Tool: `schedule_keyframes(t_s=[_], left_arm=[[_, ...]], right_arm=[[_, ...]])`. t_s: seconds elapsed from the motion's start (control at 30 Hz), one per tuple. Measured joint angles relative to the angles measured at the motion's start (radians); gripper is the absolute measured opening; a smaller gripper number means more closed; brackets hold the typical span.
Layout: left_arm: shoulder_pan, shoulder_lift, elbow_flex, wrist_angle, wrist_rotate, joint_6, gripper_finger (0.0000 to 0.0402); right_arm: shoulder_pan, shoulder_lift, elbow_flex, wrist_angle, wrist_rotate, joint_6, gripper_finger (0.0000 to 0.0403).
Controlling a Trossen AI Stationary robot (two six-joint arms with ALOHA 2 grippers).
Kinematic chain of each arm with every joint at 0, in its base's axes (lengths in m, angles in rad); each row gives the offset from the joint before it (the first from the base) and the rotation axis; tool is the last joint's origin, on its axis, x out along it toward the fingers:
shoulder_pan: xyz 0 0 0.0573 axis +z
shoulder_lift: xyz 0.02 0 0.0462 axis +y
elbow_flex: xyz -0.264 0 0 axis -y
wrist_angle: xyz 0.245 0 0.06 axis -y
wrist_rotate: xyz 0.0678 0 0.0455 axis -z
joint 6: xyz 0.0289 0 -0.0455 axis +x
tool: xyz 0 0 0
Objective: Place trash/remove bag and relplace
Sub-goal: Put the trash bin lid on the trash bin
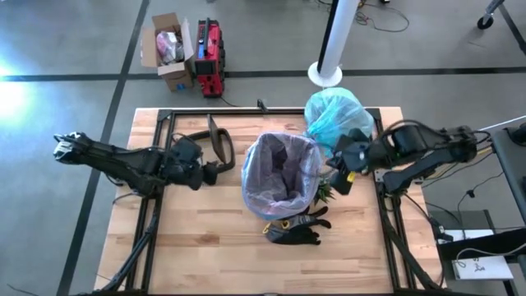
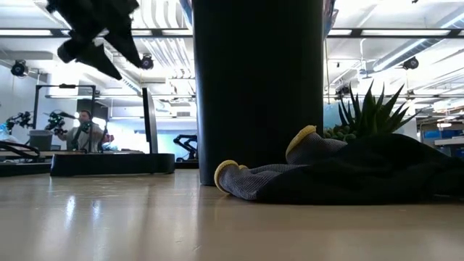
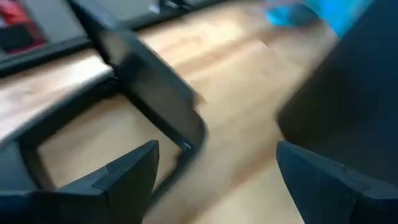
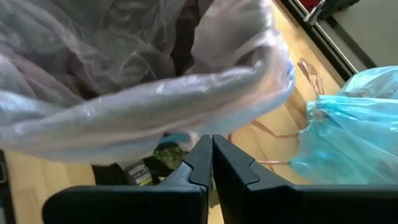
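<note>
A black bin [image 1: 282,205] stands mid-table, lined with a pink translucent bag [image 1: 283,168] whose edge is folded over the rim [image 4: 155,93]. The teal-blue bag [image 1: 335,115], bunched and full, sits on the table at the bin's far right, also seen in the right wrist view [image 4: 354,124]. My left gripper [image 1: 217,171] hovers open left of the bin, nothing between its fingers [image 3: 217,180]. My right gripper [image 1: 339,177] is shut and empty, above the table just right of the bin, fingertips [image 4: 211,155] toward the pink rim. No loose trash is in view.
A black-and-yellow glove [image 1: 297,228] lies against the bin's near side, and a green plant tuft [image 1: 323,191] sits at its right. A black bar frame [image 1: 215,140] lies left of the bin, near my left gripper. Bare wood shows along the near edge [image 1: 205,263].
</note>
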Motion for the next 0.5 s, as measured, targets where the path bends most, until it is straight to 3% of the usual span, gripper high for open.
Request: schedule_keyframes(t_s=[0.23, 0.5], left_arm=[[0.027, 0.065, -0.161, 0.269, -0.144, -0.068, 0.0309], [0.044, 0.148, -0.324, 0.54, -0.54, -0.123, 0.0308]], right_arm=[[0.152, 0.013, -0.052, -0.001, 0.101, 0.118, 0.0], [0.232, 0.015, -0.033, -0.001, 0.154, 0.188, 0.0]])
